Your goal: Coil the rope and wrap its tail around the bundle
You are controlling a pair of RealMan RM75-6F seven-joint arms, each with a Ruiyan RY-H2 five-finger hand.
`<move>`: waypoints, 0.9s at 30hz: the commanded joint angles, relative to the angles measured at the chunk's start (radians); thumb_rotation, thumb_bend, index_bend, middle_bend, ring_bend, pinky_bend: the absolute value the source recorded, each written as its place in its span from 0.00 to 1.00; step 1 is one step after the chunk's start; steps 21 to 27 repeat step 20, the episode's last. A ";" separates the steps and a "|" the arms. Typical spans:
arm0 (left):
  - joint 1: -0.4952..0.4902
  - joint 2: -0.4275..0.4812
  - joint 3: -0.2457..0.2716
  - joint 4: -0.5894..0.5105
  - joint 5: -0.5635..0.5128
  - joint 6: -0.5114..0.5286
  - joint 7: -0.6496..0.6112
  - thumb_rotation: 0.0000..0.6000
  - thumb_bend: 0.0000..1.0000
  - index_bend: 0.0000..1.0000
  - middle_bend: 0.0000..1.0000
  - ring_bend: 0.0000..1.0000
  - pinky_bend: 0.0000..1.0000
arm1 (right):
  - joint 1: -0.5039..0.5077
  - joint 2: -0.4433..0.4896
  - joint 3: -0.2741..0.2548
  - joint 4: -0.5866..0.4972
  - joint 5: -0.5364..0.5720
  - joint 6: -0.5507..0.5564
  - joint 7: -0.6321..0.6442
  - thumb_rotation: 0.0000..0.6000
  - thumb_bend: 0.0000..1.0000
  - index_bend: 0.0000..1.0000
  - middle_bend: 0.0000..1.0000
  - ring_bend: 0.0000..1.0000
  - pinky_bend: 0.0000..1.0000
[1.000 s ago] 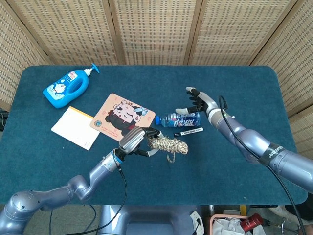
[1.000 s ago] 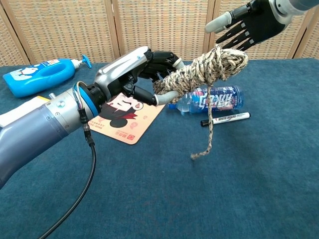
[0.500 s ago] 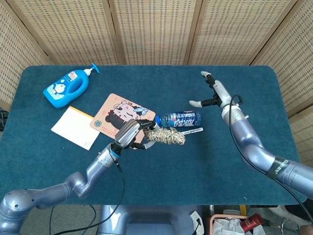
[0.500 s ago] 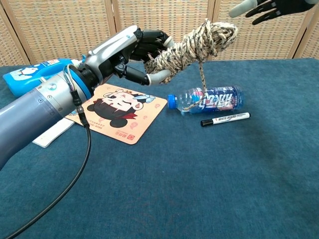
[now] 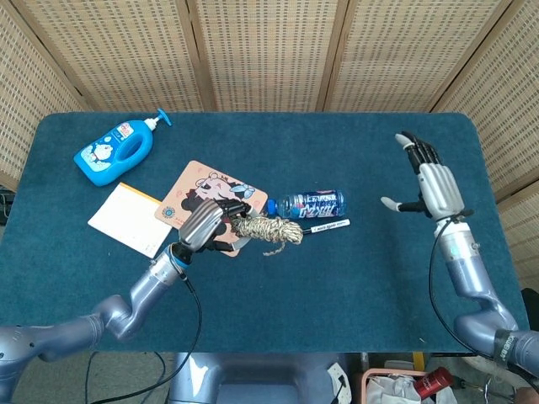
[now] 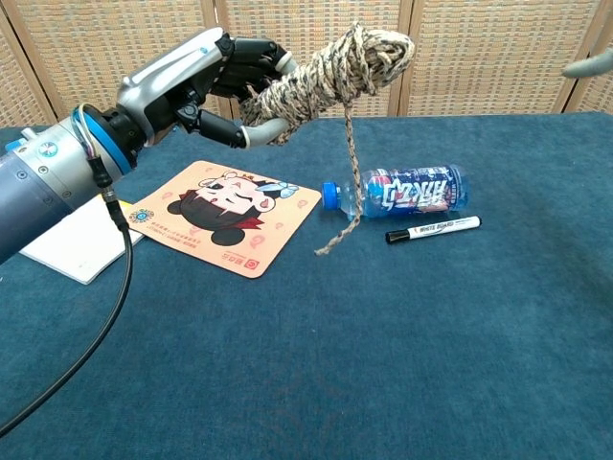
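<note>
Above the cartoon mat (image 5: 208, 199) on the blue worktop (image 5: 337, 278), the left hand (image 5: 200, 225) clamps one coiled rope bundle (image 6: 326, 72) aloft, its single tail (image 6: 345, 192) dangling loose towards the water bottle (image 6: 402, 190). The right hand (image 5: 434, 183) hovers far right of the mat, fingers spread, holding nothing. Coiling looks finished; wrapping seemingly needs that hand to catch the tail. One soap bottle (image 5: 114, 151), one notepad (image 5: 128, 220) and one marker (image 6: 431, 228) lie nearby.

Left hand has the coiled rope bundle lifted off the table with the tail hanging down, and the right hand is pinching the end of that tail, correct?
Not quite. The left hand does hold the rope bundle up with the tail hanging, but the right hand is not on it. The head view shows it open and far off to the side, holding nothing; the tail's end dangles free.
</note>
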 commanded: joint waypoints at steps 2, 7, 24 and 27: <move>0.012 0.025 0.003 -0.024 0.000 0.007 0.014 1.00 0.83 0.65 0.54 0.45 0.53 | -0.124 -0.032 -0.139 0.030 -0.162 0.148 -0.198 1.00 0.00 0.01 0.00 0.00 0.00; 0.030 0.063 0.005 -0.065 0.002 0.021 0.047 1.00 0.83 0.65 0.54 0.45 0.53 | -0.203 -0.018 -0.202 -0.057 -0.192 0.197 -0.327 1.00 0.00 0.01 0.00 0.00 0.00; 0.062 0.149 0.008 -0.159 0.009 0.037 0.101 1.00 0.83 0.65 0.54 0.45 0.53 | -0.293 -0.031 -0.223 -0.094 -0.254 0.277 -0.416 1.00 0.00 0.01 0.00 0.00 0.00; 0.062 0.149 0.008 -0.159 0.009 0.037 0.101 1.00 0.83 0.65 0.54 0.45 0.53 | -0.293 -0.031 -0.223 -0.094 -0.254 0.277 -0.416 1.00 0.00 0.01 0.00 0.00 0.00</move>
